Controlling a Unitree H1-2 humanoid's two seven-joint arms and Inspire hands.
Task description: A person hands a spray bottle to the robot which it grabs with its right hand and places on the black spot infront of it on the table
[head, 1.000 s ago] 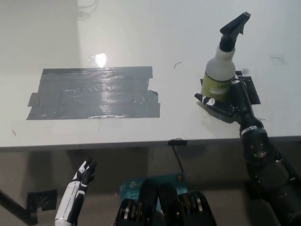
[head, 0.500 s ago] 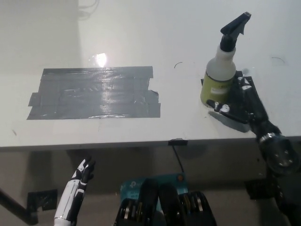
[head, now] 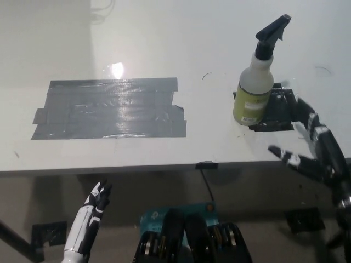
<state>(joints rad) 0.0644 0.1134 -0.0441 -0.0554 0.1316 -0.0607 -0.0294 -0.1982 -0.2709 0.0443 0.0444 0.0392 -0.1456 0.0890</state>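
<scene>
A spray bottle (head: 255,81) with a black trigger top and a yellow-green label stands upright on the small black spot (head: 272,107) at the right of the white table (head: 164,49). My black right hand (head: 313,148) is open, down and to the right of the bottle near the table's front edge, and touches nothing. My white left hand (head: 94,204) rests open below the table edge at the lower left.
A large patch of grey tape (head: 109,108) lies on the table's left half. A small black clip (head: 207,165) sits on the front edge, with a cable hanging from it. Glare marks the table above the tape.
My right hand has drawn back from the bottle toward the lower right. The bottle stays upright on the black spot. The left hand has hardly moved.
</scene>
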